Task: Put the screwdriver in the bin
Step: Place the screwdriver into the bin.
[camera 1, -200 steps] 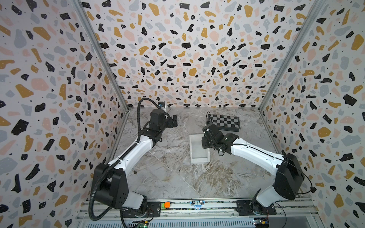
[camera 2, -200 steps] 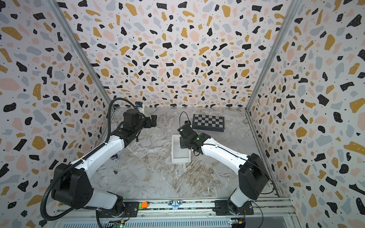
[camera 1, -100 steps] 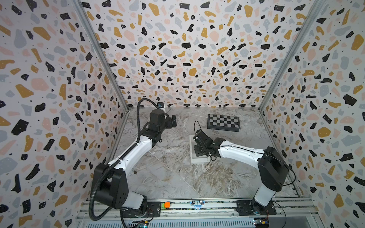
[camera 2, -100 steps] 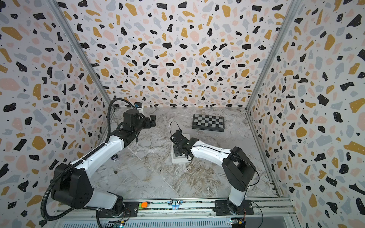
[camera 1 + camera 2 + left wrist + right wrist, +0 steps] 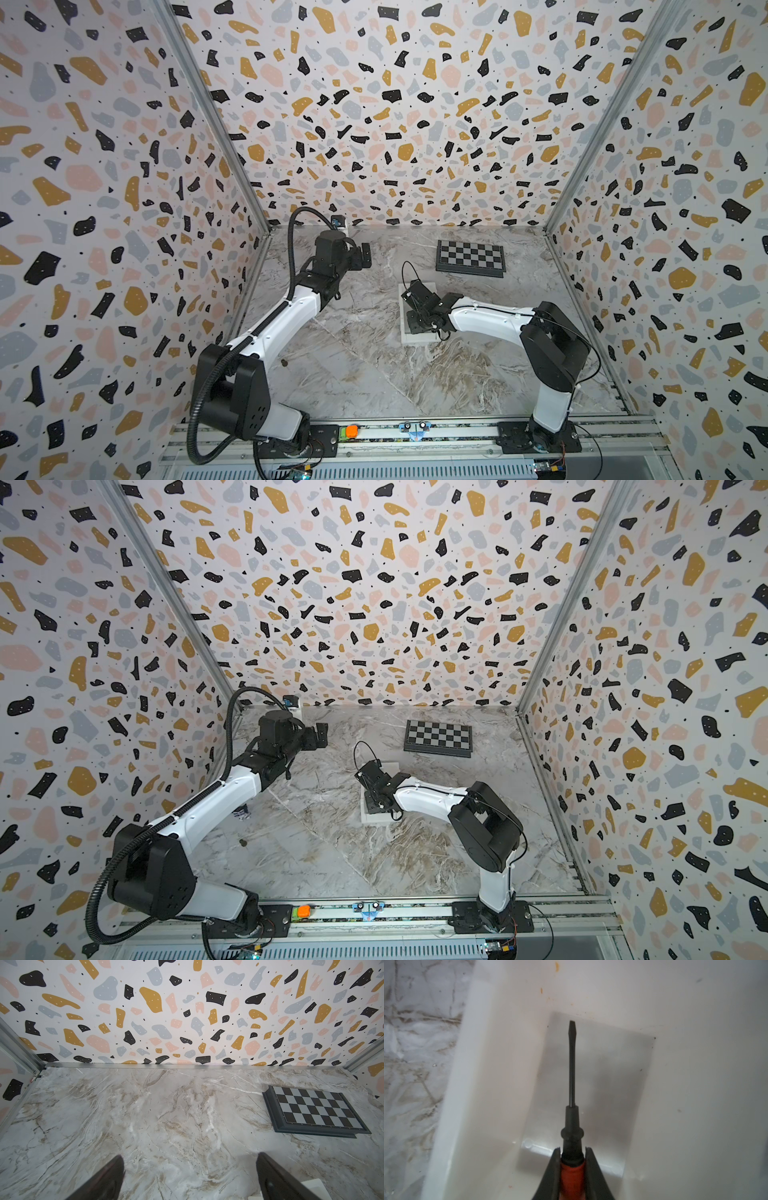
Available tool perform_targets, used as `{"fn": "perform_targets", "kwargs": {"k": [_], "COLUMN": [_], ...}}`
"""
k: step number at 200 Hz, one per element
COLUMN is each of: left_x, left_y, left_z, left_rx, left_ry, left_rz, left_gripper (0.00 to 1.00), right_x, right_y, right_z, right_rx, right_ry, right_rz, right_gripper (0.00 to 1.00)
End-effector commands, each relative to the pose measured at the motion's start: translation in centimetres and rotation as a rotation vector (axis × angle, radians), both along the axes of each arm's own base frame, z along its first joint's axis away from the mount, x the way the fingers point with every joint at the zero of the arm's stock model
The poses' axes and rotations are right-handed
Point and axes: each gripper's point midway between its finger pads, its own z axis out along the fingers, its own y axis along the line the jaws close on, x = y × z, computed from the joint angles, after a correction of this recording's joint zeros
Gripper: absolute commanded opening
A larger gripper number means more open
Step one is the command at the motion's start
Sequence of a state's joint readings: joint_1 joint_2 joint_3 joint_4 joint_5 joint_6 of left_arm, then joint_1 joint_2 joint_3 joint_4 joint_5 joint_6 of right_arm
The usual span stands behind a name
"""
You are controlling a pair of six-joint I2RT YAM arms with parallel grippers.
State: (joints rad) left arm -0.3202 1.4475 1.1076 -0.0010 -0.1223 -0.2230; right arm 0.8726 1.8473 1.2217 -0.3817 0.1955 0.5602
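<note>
The screwdriver [image 5: 572, 1064] has a red-orange handle, a black collar and a thin dark shaft. My right gripper [image 5: 572, 1150] is shut on its handle. The shaft points nearly level toward the back of the white bin [image 5: 483, 1064], with its tip just above the bin's floor. In both top views the right gripper [image 5: 417, 323] [image 5: 376, 800] hangs over the bin [image 5: 415, 338] [image 5: 376, 817] and hides the screwdriver. My left gripper [image 5: 190, 1158] is open and holds nothing. It hovers at the back left [image 5: 365, 255] [image 5: 321, 733], well away from the bin.
A black-and-grey checkerboard [image 5: 471, 258] [image 5: 439, 737] [image 5: 315, 1111] lies at the back right, just behind the bin. Patterned walls close in three sides of the marble table. A metal rail with an orange button [image 5: 351, 431] runs along the front edge.
My right arm has lowered the screwdriver into the bin. The left arm has not moved.
</note>
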Motion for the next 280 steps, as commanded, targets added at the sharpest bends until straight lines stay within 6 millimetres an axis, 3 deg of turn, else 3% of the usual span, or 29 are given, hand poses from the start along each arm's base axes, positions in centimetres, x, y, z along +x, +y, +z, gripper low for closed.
{"fn": "perform_targets", "kwargs": {"k": [1, 57, 89, 124, 221, 253, 280], "left_x": [-0.1, -0.1, -0.1, -0.1, -1.1, -1.6, -2.2], "left_y": [0.5, 0.7, 0.6, 0.6, 3.1, 2.6, 2.2], "left_z": [1.1, 1.0, 0.9, 0.8, 2.0, 2.8, 4.2], "left_rx": [0.010, 0.011, 0.009, 0.012, 0.003, 0.014, -0.022], "left_ry": [-0.028, -0.024, -0.020, -0.021, -0.129, -0.173, -0.212], "left_rz": [0.006, 0.007, 0.000, -0.005, 0.116, 0.072, 0.044], "left_gripper": [1.00, 1.00, 1.00, 1.00, 1.00, 1.00, 1.00], "right_x": [0.8, 1.1, 1.3, 1.3, 1.7, 1.8, 1.8], "right_y": [0.5, 0.7, 0.6, 0.6, 0.1, -0.5, -1.8], "right_z": [0.7, 0.5, 1.5, 3.5, 13.8, 16.8, 20.8], "right_rx": [0.000, -0.010, -0.009, 0.019, 0.149, 0.198, 0.229], "right_ry": [-0.030, -0.033, -0.054, -0.084, -0.272, -0.335, -0.423], "right_rz": [0.001, 0.005, 0.001, 0.001, 0.022, 0.034, 0.080], "right_gripper": [0.19, 0.25, 0.33, 0.33, 0.34, 0.35, 0.36]}}
